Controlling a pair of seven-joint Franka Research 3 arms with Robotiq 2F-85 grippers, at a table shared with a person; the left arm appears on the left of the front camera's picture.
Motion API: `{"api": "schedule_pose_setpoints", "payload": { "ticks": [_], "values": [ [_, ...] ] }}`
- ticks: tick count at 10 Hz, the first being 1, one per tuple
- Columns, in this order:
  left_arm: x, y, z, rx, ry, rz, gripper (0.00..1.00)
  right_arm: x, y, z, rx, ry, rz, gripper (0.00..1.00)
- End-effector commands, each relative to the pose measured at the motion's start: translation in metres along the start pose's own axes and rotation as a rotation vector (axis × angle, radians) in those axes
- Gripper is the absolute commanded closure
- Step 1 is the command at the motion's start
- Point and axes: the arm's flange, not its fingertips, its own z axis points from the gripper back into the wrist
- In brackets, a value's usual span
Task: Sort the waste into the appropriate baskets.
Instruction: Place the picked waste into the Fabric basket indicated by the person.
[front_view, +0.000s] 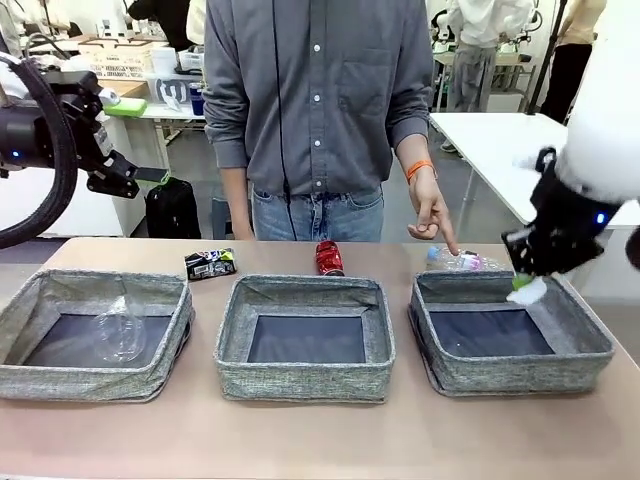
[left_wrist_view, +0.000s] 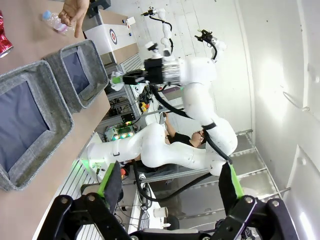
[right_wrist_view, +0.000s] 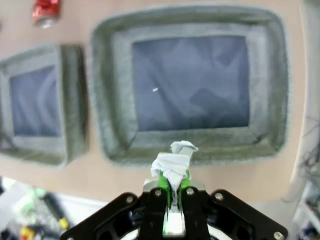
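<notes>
The white right arm (front_view: 612, 110) ends in a black tool (front_view: 524, 284) with green pads (right_wrist_view: 162, 181) and 1 blue light (front_view: 600, 218).

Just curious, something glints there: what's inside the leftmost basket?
In the left basket a clear plastic cup lies on the dark bottom. The near wall hides a strip of that bottom.

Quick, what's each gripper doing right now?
Left gripper: open, holding nothing.
Right gripper: closed on the crumpled white paper ball.
</notes>
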Motion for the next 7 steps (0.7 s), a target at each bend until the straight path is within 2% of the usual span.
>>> {"api": "schedule_pose_setpoints", "payload": {
  "ticks": [1,3,7],
  "values": [
    [0.0,-0.005,-0.003,-0.015,-0.011,0.008,0.01,0.02,0.01,-0.031,-0.109,0.032,-0.16,0.93],
    [0.0,-0.005,-0.003,-0.015,-0.011,0.008,0.01,0.027,0.008,-0.052,-0.103,0.008,-0.286,0.93],
    [0.0,-0.005,-0.003,-0.015,-0.011,0.008,0.01,0.029,0.009,-0.059,-0.091,0.029,-0.289,0.93]
  ]
}}
